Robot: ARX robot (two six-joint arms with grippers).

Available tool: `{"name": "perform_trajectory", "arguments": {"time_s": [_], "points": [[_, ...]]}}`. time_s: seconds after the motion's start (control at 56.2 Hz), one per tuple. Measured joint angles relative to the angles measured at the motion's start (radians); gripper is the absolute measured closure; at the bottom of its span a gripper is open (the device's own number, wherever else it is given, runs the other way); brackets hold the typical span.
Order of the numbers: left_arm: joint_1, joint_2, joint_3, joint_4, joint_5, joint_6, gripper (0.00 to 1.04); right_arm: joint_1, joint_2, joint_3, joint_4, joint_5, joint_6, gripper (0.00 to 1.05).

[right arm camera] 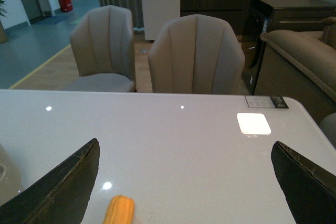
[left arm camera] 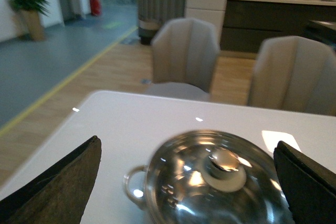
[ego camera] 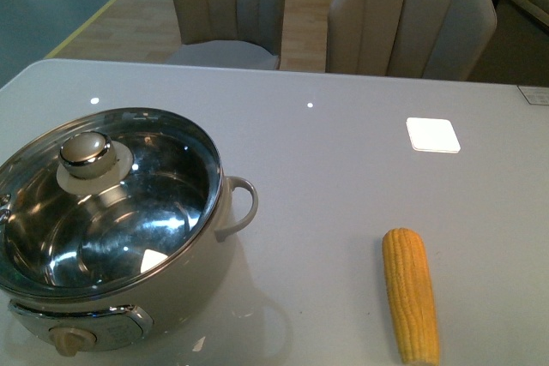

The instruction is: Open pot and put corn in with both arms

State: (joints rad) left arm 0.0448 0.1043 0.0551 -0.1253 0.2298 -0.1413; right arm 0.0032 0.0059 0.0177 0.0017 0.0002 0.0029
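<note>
Pot (ego camera: 193, 276) sat on the white desk (ego camera: 343, 169), near-left in the front view, with its beige dial (ego camera: 70, 340) facing the robot. Glass lid (ego camera: 137, 212) was on it and closed, beige knob (ego camera: 86, 152) on top, loop handle (ego camera: 244, 207) sticking out toward the right. Corn (ego camera: 411, 293) lay flat on the desk, right of the pot and well apart from it, lengthwise away from the robot, near end cut off by the frame edge.

Neither arm showed in the front view. Left pincer (left arm camera: 186, 142) was spread wide with nothing gripped, above the desk with the lidded pot between its fingers (left arm camera: 58, 187) in the wrist view. Right pincer (right arm camera: 185, 144) was also spread wide and empty, above bare desk, corn's end just in view below it. Two beige chairs (ego camera: 227, 6) stood behind the desk.
</note>
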Motion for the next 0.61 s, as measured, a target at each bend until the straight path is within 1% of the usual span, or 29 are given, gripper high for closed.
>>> {"name": "perform_trajectory", "arguments": {"time_s": [0.071,0.178,0.285,0.409,0.445,0.534,0.605], "points": [[-0.022,0.069,0.0,0.031,0.016,-0.054,0.07,0.0,0.0,0.0,0.0,0.0,0.0,0.09],[-0.085,0.199,0.011,0.174,-0.034,-0.089,0.07,0.0,0.0,0.0,0.0,0.002,0.0,0.09],[-0.139,0.427,0.018,0.416,-0.068,-0.092,0.07,0.0,0.0,0.0,0.0,0.002,0.0,0.09],[-0.15,0.724,0.051,0.698,-0.097,-0.083,0.07,0.0,0.0,0.0,0.0,0.002,0.0,0.09],[-0.153,0.84,0.077,0.799,-0.118,-0.068,0.07,0.0,0.0,0.0,0.0,0.002,0.0,0.09],[-0.16,1.11,0.158,0.993,-0.16,-0.024,0.07,0.0,0.0,0.0,0.0,0.002,0.0,0.09],[-0.169,1.262,0.209,1.066,-0.172,-0.002,0.07,0.0,0.0,0.0,0.0,0.002,0.0,0.09]]}}
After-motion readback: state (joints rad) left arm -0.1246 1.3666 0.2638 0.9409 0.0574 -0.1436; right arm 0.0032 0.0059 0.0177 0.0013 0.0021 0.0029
